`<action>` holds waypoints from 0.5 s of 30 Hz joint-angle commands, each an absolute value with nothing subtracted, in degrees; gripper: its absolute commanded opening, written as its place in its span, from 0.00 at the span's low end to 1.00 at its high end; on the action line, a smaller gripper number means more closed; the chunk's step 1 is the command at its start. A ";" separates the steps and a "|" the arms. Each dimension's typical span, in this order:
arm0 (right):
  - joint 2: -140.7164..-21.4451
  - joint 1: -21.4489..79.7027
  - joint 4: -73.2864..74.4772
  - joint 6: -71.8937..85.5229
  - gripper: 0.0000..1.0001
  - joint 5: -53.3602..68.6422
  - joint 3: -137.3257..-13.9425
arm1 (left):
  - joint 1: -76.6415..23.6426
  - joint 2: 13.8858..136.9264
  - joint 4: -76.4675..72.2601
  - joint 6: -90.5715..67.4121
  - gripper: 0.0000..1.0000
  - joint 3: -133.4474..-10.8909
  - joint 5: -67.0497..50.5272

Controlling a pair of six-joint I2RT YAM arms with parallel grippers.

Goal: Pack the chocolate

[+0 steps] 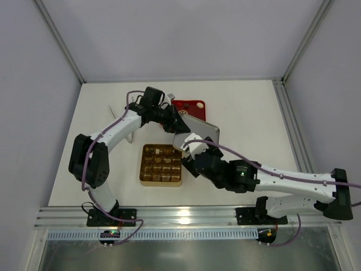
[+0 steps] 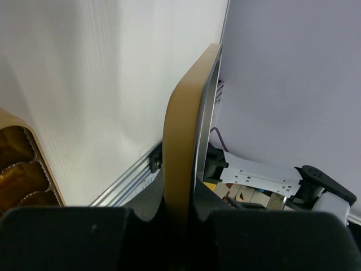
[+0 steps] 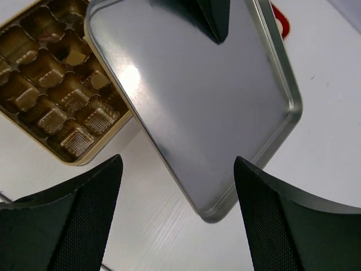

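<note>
Small chocolate pieces lie in only a few cups of the gold gridded box (image 1: 161,180) near the middle of the table. My left gripper (image 1: 172,121) is shut on the edge of the box lid (image 1: 198,133), gold outside and silver inside, and holds it tilted above the table to the right of the box. The lid's rim (image 2: 183,141) runs up from between the left gripper (image 2: 186,217) jaws. My right gripper (image 3: 177,169) stands open just below the lid's near corner (image 3: 217,212), with nothing between its fingers.
A flat red tray (image 1: 189,105) lies behind the lid, partly hidden by it; its corner (image 3: 280,22) peeks out past the lid. The aluminium rail (image 1: 186,215) runs along the near table edge. White walls enclose the back and sides.
</note>
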State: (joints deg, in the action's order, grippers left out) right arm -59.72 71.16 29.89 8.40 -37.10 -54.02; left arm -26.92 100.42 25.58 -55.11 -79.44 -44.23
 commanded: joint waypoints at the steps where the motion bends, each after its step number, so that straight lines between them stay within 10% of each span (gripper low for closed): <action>1: -67.48 75.93 28.39 0.19 0.80 -53.43 -58.62 | -27.16 95.98 28.21 -55.63 0.00 -78.58 -47.64; 9: -75.49 76.20 23.39 -8.78 0.56 -57.74 -60.38 | -27.16 91.76 28.30 -55.72 0.00 -75.59 -48.16; 15: -78.22 76.20 21.36 -12.92 0.20 -61.96 -61.08 | -27.16 90.00 28.39 -55.11 0.05 -74.71 -49.22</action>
